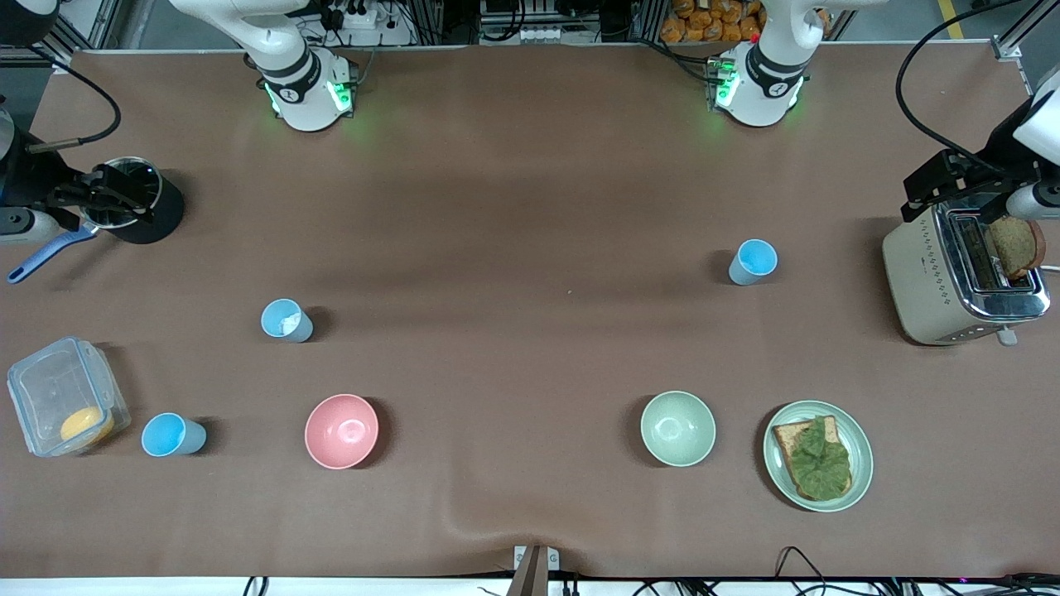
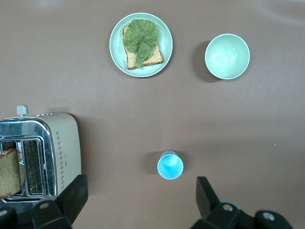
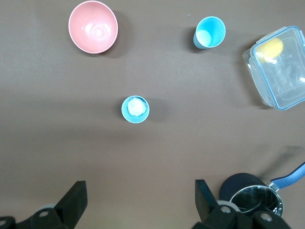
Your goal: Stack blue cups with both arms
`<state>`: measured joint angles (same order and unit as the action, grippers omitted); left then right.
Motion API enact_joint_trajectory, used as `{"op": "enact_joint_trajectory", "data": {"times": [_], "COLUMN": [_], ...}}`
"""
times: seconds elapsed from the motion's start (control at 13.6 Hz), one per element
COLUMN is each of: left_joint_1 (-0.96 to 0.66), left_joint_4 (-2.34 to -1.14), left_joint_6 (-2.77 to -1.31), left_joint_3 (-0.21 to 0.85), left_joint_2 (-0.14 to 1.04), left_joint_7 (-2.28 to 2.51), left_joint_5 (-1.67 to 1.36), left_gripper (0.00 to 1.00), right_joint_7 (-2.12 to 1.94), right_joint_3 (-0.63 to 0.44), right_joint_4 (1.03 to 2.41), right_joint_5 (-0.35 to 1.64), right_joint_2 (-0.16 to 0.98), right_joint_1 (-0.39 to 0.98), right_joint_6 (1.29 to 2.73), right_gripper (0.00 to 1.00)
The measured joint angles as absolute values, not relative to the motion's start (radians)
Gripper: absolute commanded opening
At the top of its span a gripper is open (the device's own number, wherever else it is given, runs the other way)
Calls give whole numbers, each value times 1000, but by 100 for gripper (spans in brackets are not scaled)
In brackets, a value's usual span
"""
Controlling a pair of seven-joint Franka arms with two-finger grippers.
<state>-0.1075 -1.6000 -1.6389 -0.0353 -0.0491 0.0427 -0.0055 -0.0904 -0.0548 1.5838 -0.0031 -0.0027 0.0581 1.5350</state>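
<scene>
I see three blue cups upright on the table: cup A [image 1: 753, 261] toward L arm's end, cup B [image 1: 286, 320] and cup C [image 1: 172, 434] toward R arm's end, C beside the box [image 1: 66, 396]. L gripper [image 2: 138, 200] spread wide, empty, over table near A. R gripper [image 3: 138, 200] likewise spread, empty, near B.

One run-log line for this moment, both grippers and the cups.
left gripper: open, high over table, empty | right gripper: open, high over table, empty | blue cups: three, apart, unstacked
</scene>
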Motion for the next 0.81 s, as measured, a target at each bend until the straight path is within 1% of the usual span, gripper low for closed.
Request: {"op": "enact_joint_trajectory", "data": {"times": [0.3,0.81], "left_joint_1": [-107,-107], "left_joint_4": [-1600,-1598], "left_joint_6": [-1673,-1676], "left_joint_3": [-36,-37], "left_joint_2": [-43,-40], "left_joint_7": [43,42], "left_joint_5": [-5,-5], "left_gripper": [100,100], "right_joint_7": [-90,-90], "right_joint_3": [-55,-55], "right_joint_4": [1584,1584], "right_joint_5": [-3,-3], "right_joint_2": [-2,-2], "right_joint_1": [58,58], "right_joint_6": [1534,1532], "right_gripper": [100,100]}}
